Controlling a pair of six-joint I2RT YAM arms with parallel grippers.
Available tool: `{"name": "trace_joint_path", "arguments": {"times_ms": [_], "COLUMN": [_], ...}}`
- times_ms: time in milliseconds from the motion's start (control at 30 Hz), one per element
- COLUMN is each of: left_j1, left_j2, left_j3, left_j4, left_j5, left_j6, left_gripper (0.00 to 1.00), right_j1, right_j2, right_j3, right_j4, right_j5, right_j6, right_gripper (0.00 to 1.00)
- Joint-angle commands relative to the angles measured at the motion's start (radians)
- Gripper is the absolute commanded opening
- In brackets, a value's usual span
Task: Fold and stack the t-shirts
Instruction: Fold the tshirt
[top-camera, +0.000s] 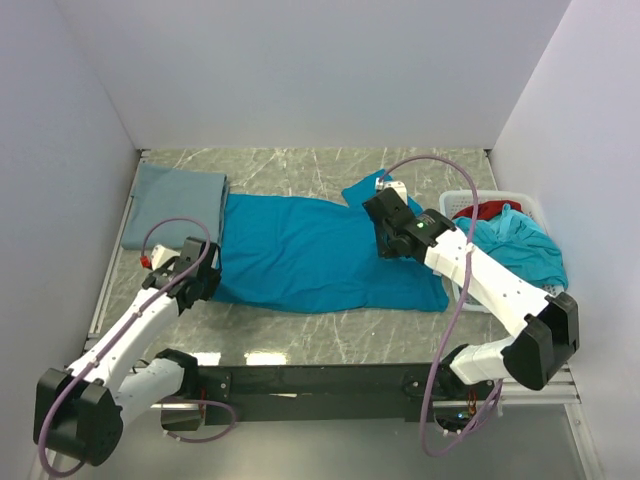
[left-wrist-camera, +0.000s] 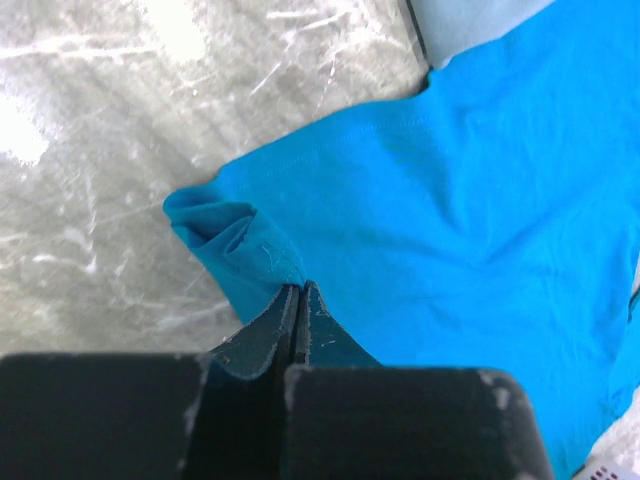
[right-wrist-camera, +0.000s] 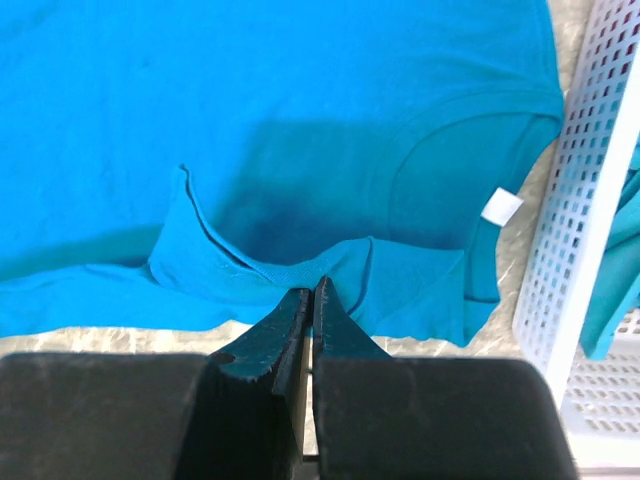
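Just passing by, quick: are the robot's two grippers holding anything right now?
Left gripper: shut, pinching a corner of the spread bright teal cotton t-shirt.
Right gripper: shut, pinching the same t-shirt near its collar.

A: What has your left gripper (left-wrist-camera: 299, 296) got?
B: Your jaws are pinched together on a bunched corner of the teal shirt (left-wrist-camera: 470, 210). The rest spreads away to the right over the marble table (left-wrist-camera: 120, 150).
A: And at your top right?
B: The edge of a grey shirt (left-wrist-camera: 470, 18), touching the teal one
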Motion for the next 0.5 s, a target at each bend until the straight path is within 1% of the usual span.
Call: {"name": "trace_joint_path", "arguments": {"times_ms": [0, 267, 467], "left_j1": [0.028, 0.079, 0.092], "left_j2": [0.033, 0.136, 0.190], "left_j3": [0.049, 0.087, 0.121], "left_j4": [0.063, 0.137, 0.153], "left_j5": [-0.013, 0.042, 0.016], "left_j6": [0.040, 0.094, 0.102], "left_gripper": [0.01, 0.00, 0.00], "right_j1": [-0.022, -0.085, -0.111], "right_j2": [0.010, 0.075, 0.124], "right_j3": [0.072, 0.129, 0.167], "right_j4": [0.040, 0.036, 0.048], "right_j5": [0.027, 0.016, -0.007], "right_j6": [-0.037, -0.083, -0.114], "right_gripper": [0.00, 0.00, 0.00]}}
